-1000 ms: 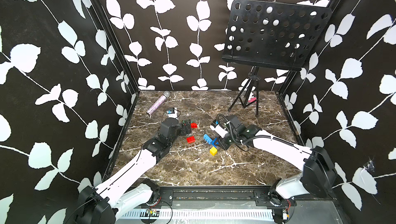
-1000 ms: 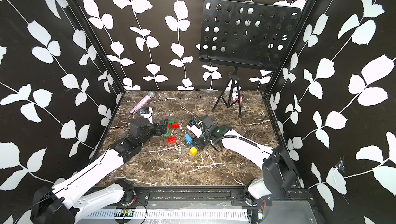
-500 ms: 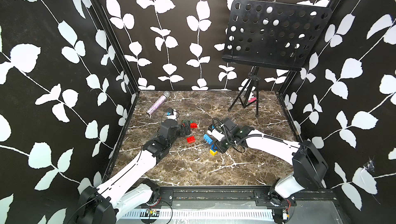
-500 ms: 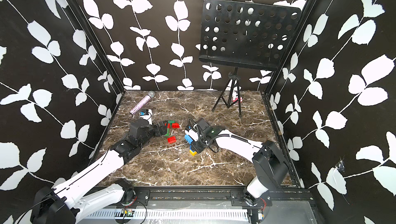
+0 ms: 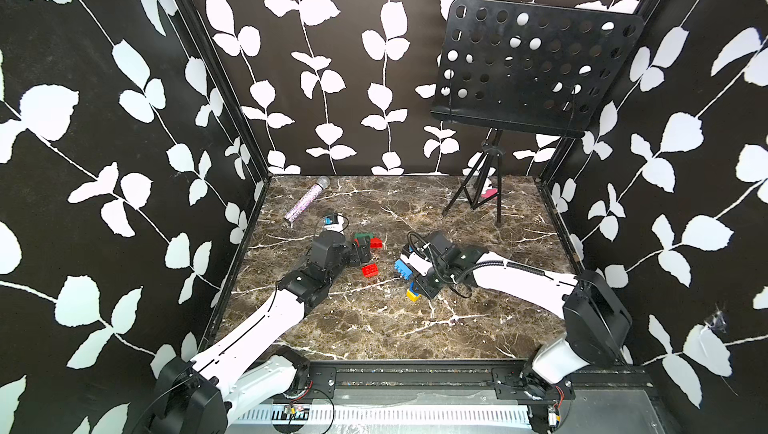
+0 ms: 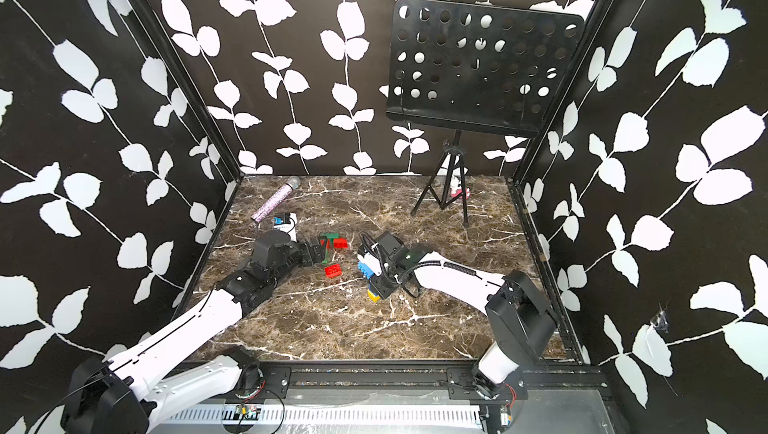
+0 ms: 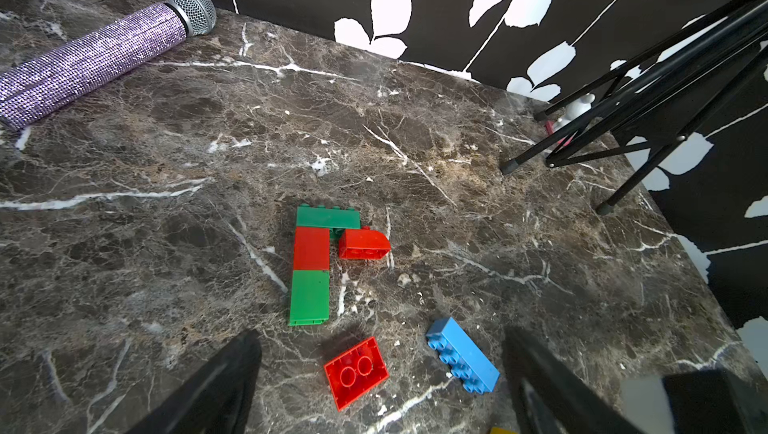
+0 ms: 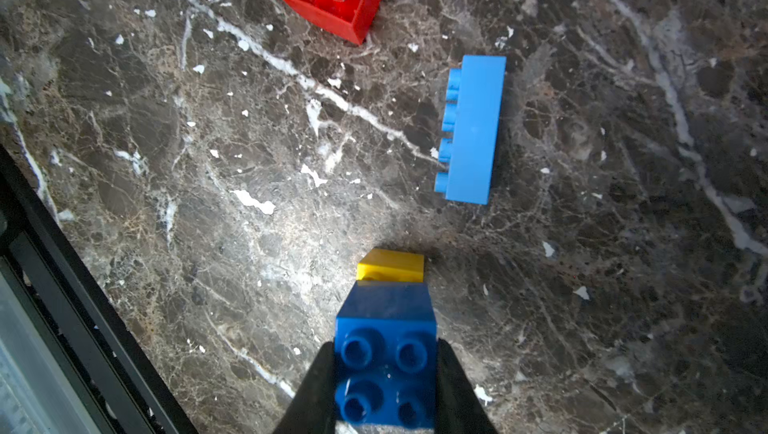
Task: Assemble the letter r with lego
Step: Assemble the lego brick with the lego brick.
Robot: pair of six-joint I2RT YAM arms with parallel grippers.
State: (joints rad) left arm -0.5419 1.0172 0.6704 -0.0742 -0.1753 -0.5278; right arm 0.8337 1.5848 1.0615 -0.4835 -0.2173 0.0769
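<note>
One dark blue studded plastic brick, beside a yellow plastic brick, held in right fingers; left fingers wide apart.

The marble table bears lego bricks, microphone, music stand.

right gripper | swung in and down over the last second | blue brick now against yellow brick (touching)

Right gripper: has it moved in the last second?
Yes. The right gripper, shut on the blue brick, has swung forward and closed in on the yellow brick, which stayed put.
</note>
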